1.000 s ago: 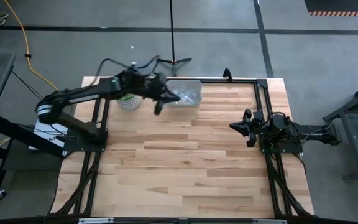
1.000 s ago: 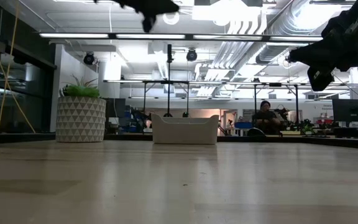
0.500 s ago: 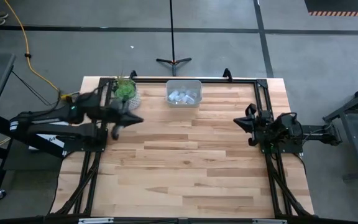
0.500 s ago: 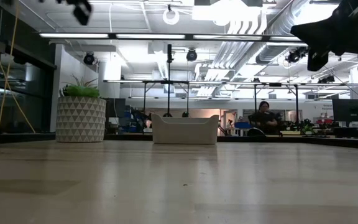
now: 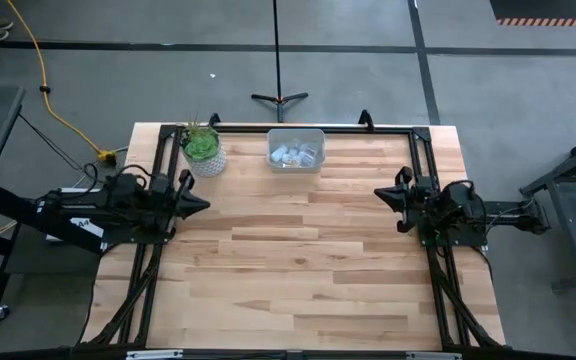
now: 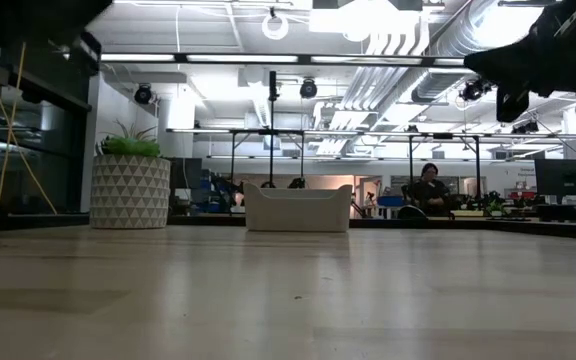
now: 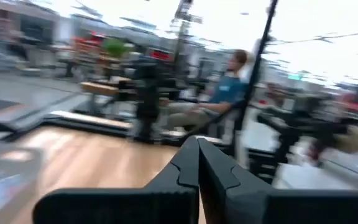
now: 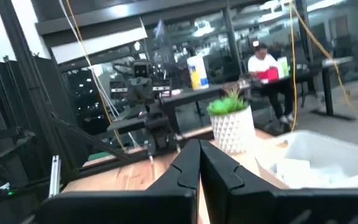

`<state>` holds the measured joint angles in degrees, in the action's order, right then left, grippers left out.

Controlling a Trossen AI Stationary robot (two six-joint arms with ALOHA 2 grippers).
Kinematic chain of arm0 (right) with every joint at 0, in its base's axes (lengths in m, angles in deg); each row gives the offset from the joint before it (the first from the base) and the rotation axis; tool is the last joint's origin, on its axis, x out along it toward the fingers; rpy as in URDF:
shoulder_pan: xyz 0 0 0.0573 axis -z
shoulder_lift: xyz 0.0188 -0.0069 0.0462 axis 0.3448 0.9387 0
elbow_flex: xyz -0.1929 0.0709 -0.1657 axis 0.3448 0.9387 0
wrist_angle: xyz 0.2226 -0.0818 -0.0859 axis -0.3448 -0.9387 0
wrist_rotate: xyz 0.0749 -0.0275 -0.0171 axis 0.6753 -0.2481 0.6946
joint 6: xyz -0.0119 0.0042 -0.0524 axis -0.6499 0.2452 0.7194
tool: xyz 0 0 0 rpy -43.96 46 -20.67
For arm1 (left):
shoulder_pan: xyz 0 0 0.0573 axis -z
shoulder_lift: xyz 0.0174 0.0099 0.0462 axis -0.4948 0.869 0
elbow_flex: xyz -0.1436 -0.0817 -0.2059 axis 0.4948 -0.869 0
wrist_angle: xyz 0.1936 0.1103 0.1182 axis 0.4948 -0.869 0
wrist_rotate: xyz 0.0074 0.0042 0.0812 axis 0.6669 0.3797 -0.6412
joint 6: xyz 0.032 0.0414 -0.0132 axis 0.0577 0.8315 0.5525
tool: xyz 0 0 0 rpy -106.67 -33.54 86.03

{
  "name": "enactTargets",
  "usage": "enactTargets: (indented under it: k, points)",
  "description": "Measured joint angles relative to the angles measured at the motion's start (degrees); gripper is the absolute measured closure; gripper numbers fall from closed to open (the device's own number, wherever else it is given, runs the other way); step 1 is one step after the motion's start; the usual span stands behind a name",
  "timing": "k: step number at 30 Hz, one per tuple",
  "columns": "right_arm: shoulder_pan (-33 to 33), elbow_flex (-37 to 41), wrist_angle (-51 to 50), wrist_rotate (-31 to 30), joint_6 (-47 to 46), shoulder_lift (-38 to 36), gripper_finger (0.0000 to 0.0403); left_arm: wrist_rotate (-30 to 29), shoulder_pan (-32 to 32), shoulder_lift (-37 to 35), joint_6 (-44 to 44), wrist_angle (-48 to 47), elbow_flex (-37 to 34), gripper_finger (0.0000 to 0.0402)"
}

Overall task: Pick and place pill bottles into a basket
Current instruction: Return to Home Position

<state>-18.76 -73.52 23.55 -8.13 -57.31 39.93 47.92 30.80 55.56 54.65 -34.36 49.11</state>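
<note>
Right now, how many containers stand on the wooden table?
2. The pale grey rectangular plastic bin stands at the far edge's middle, small pale bottles inside; the white triangle-patterned pot with a green plant stands apart from it, toward the left arm's side. None seems hidden.

basket [image 6: 298,212] pale grey | bottles [image 5: 291,155] white | pot [image 6: 130,190] white (triangle pattern)
</note>
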Motion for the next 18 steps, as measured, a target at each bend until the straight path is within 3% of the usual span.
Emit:
enactTargets:
  k: [3, 8, 15, 18]
  points:
    - [0.00, 0.00, -2.66, 1.83, -1.12, 0.02, 0.0402, -3.31, 0.03, -1.70, 1.08, 0.25, -2.90, 0.0365]
    - [0.00, -0.01, -3.84, 1.95, 0.80, 0.02, 0.0402, 1.61, 0.02, -4.00, 1.41, 1.49, -6.49, 0.0379]
    - [0.00, -0.06, -9.27, 0.36, 3.42, 0.10, 0.0402, 1.46, 0.00, -3.84, 1.88, 5.49, -11.29, 0.0357]
    - [0.00, -0.17, -9.95, 0.90, 2.40, 0.09, 0.0402, 1.44, 0.02, -3.60, 1.45, 3.78, -11.29, 0.0373]
